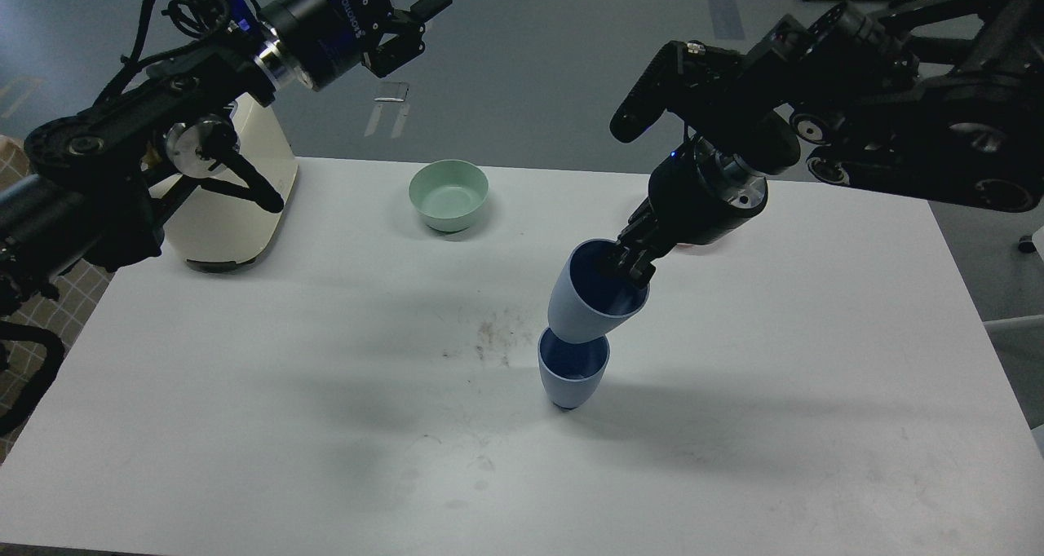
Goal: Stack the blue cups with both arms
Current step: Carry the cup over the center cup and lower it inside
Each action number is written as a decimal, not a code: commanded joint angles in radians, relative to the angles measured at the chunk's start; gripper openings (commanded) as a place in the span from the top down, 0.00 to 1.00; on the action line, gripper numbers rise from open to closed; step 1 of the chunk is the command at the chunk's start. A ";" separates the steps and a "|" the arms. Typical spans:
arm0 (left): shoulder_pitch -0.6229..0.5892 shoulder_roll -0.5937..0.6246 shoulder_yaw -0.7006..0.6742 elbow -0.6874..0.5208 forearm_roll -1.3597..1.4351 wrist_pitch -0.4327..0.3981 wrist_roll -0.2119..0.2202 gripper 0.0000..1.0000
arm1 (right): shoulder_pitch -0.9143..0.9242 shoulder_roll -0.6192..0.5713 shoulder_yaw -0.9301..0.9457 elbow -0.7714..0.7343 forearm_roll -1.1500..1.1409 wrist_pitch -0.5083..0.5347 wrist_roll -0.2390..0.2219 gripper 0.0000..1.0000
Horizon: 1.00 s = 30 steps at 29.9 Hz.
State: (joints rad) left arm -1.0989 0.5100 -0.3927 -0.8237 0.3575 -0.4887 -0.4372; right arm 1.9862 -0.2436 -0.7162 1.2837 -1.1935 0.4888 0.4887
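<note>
One pale-blue cup [571, 377] stands upright near the middle of the white table [245, 425]. My right gripper [632, 264] is shut on the rim of the second blue cup [589, 299], one finger inside it. That cup hangs tilted, its base just above or at the mouth of the standing cup. My left gripper [412, 26] is raised high at the back left, above the table's far edge, open and empty.
A mint-green bowl [449, 195] sits at the back centre. A pink bowl [689, 246] is almost hidden behind my right arm. A cream appliance [236, 189] stands at the back left under my left arm.
</note>
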 commanded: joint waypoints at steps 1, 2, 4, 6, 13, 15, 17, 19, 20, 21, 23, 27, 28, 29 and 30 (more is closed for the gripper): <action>0.001 -0.001 -0.001 0.000 0.000 0.000 0.000 0.02 | -0.004 0.012 -0.009 -0.001 0.000 0.000 0.000 1.00; 0.001 -0.001 -0.002 0.001 0.000 0.000 0.000 0.02 | -0.006 0.015 -0.009 -0.003 0.000 0.000 0.000 1.00; 0.001 -0.001 -0.002 0.001 0.000 0.000 0.000 0.02 | -0.010 0.021 -0.012 -0.003 0.000 0.000 0.000 1.00; 0.001 -0.001 -0.002 0.001 0.000 0.000 0.000 0.02 | -0.017 0.023 -0.012 -0.003 0.000 0.000 0.000 1.00; 0.001 -0.002 -0.002 0.001 0.000 0.000 0.000 0.02 | -0.038 0.038 -0.012 -0.023 0.006 0.000 0.000 1.00; 0.001 -0.002 -0.002 0.001 0.000 0.000 0.000 0.02 | -0.043 0.049 -0.012 -0.024 0.020 0.000 0.000 1.00; 0.001 -0.002 -0.002 0.001 0.000 0.000 0.000 0.02 | -0.043 0.052 -0.012 -0.026 0.025 0.000 0.000 1.00; 0.001 -0.002 -0.002 0.001 0.000 0.000 -0.002 0.02 | -0.044 0.056 -0.012 -0.033 0.025 0.000 0.000 1.00; 0.001 -0.001 -0.002 0.001 0.000 0.000 -0.002 0.02 | -0.049 0.063 -0.012 -0.040 0.026 0.000 0.000 1.00; 0.001 -0.001 -0.002 0.001 0.000 0.000 -0.002 0.02 | -0.053 0.066 -0.012 -0.041 0.026 0.000 0.000 1.00; 0.001 -0.001 -0.002 0.001 0.000 0.000 -0.002 0.02 | -0.055 0.069 -0.012 -0.043 0.026 0.000 0.000 0.99; 0.001 0.001 -0.002 0.001 0.000 0.000 -0.002 0.02 | -0.055 0.069 -0.012 -0.043 0.026 0.000 0.000 0.98; 0.001 -0.001 -0.002 0.001 0.000 0.000 -0.002 0.02 | -0.055 0.069 -0.012 -0.043 0.026 0.000 0.000 0.98; 0.001 -0.001 -0.002 0.001 0.000 0.000 -0.002 0.02 | -0.055 0.067 -0.012 -0.043 0.026 0.000 0.000 0.97; 0.001 -0.001 -0.002 0.001 0.000 0.000 -0.002 0.02 | -0.055 0.067 -0.012 -0.043 0.026 0.000 0.000 0.95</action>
State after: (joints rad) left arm -1.0983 0.5098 -0.3943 -0.8222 0.3574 -0.4887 -0.4385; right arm 1.9314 -0.1743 -0.7287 1.2410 -1.1674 0.4886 0.4886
